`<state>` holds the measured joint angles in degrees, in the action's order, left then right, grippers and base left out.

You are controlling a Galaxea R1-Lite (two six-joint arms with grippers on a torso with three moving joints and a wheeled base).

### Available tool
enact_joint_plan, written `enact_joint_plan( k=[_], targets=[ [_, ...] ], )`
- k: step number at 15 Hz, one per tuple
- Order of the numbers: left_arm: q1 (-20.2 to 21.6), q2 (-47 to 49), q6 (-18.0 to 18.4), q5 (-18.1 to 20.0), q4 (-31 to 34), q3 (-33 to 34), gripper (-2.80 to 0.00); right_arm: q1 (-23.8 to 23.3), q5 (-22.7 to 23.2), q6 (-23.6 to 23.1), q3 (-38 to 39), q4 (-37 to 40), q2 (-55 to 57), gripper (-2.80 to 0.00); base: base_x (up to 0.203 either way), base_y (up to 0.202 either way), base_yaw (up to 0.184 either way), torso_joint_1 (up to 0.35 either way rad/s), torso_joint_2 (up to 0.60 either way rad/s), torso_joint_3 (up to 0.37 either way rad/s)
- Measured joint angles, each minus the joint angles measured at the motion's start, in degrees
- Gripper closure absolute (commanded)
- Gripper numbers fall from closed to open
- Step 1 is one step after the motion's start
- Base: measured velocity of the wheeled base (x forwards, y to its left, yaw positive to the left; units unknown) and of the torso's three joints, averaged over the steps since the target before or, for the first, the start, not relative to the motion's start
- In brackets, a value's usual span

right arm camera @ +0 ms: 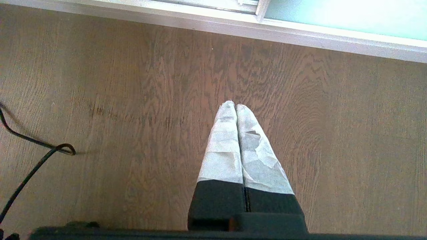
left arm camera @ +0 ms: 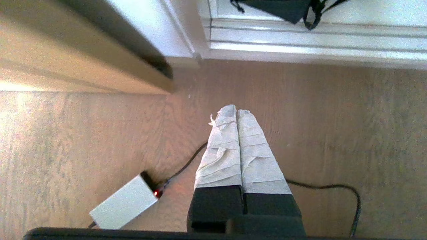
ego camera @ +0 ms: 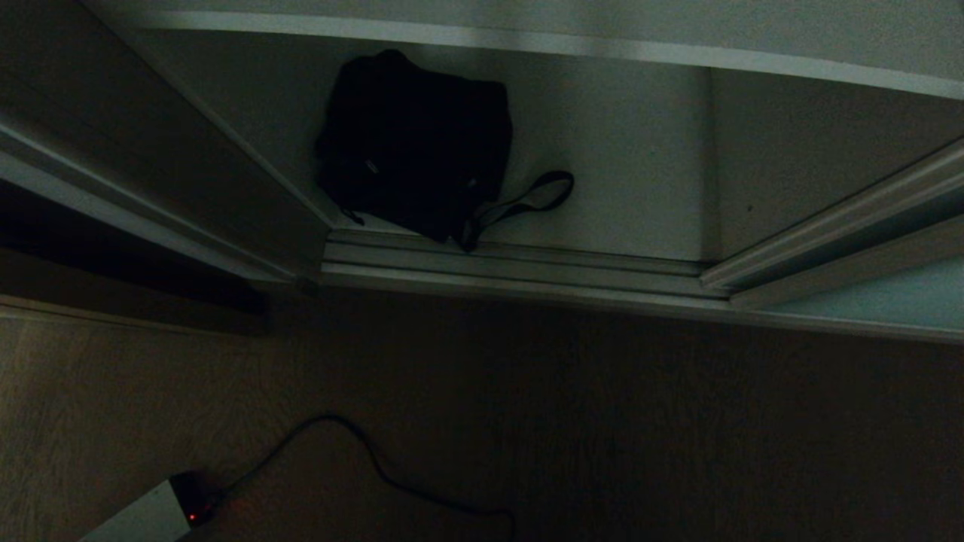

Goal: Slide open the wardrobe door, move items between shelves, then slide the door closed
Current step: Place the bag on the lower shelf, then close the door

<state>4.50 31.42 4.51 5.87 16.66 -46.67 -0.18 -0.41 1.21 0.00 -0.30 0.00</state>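
A floppy black bag (ego camera: 414, 147) with a looped strap lies on the wardrobe's lowest shelf (ego camera: 640, 165), near the left wall, its corner over the floor track. An upper shelf's pale front edge (ego camera: 527, 41) runs above. The sliding wardrobe door (ego camera: 889, 301), frosted pale blue-green, stands pushed to the right, leaving the compartment open. Neither arm shows in the head view. My left gripper (left arm camera: 236, 111) is shut and empty over the wooden floor, well short of the bag (left arm camera: 287, 8). My right gripper (right arm camera: 235, 106) is also shut and empty above the floor, in front of the door (right arm camera: 333, 16).
A white power box (left arm camera: 123, 203) with a red light lies on the floor near my left gripper, its black cable (left arm camera: 327, 187) trailing behind the fingers. A beige cabinet front (left arm camera: 83, 50) stands left of the wardrobe. The silver door track (left arm camera: 300, 36) borders the floor.
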Motion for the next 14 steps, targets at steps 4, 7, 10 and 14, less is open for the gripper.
enact_joint_plan(
  k=[4, 7, 10, 14],
  targets=[
    [0.6, -12.0, -0.7, -2.0, -0.5, 12.7, 0.0, 0.0, 0.0, 0.0, 0.0, 0.0, 0.0, 0.0, 0.0, 0.0, 0.0, 0.0, 0.0, 0.0],
    [-4.4, -16.3, -1.3, -3.3, -0.7, 18.5, 0.0, 0.0, 0.0, 0.0, 0.0, 0.0, 0.0, 0.0, 0.0, 0.0, 0.0, 0.0, 0.0, 0.0],
    [-4.7, -23.8, 1.4, -3.3, -2.7, 28.1, 0.0, 0.0, 0.0, 0.0, 0.0, 0.0, 0.0, 0.0, 0.0, 0.0, 0.0, 0.0, 0.0, 0.0],
    [-4.2, -29.8, 3.0, -3.1, -15.5, 43.9, 0.0, 0.0, 0.0, 0.0, 0.0, 0.0, 0.0, 0.0, 0.0, 0.0, 0.0, 0.0, 0.0, 0.0]
  ],
)
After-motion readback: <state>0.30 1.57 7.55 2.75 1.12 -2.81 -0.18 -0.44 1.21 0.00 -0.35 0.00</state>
